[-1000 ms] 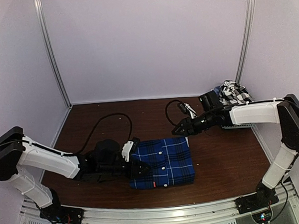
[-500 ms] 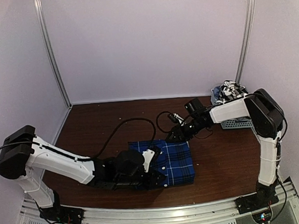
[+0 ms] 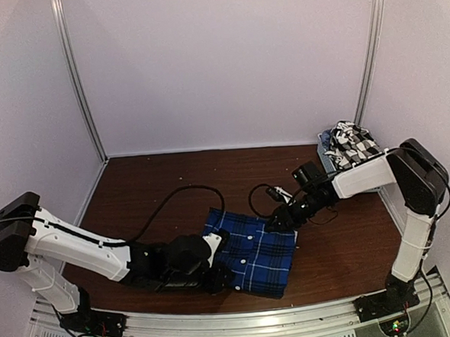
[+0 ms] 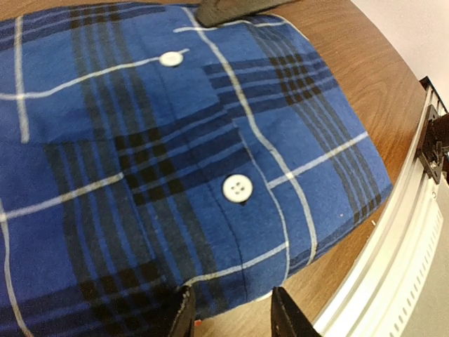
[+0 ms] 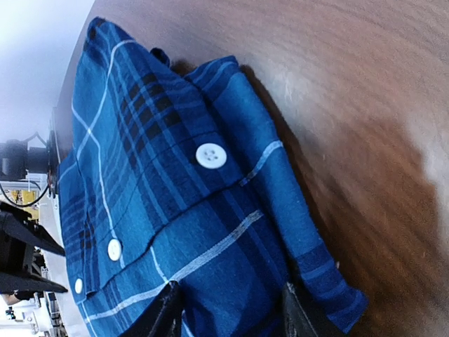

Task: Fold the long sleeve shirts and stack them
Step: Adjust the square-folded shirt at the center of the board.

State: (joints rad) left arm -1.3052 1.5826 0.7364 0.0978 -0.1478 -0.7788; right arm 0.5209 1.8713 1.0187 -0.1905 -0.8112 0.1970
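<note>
The royal-blue plaid shirt (image 3: 253, 249) lies folded and skewed near the table's front edge. It fills the left wrist view (image 4: 175, 140) and the right wrist view (image 5: 189, 210). My left gripper (image 3: 218, 274) sits at its near-left edge. The fingers (image 4: 184, 317) are apart, with flat cloth and the shirt's edge between them. My right gripper (image 3: 279, 221) sits at the far-right corner. Its fingers (image 5: 165, 317) are apart over flat cloth. The black-and-white check shirt (image 3: 353, 141) lies heaped at the back right.
A grey basket (image 3: 324, 144) is mostly hidden under the check shirt. A metal rail (image 4: 393, 267) runs along the table's front edge, close to the blue shirt. Black cables (image 3: 173, 198) loop over the brown table. Walls close in the back and both sides.
The blue shirt has turned from square to skewed and shifted toward the front right. The right gripper moved nearer and rightward with its corner. The left gripper stayed at the near edge.
</note>
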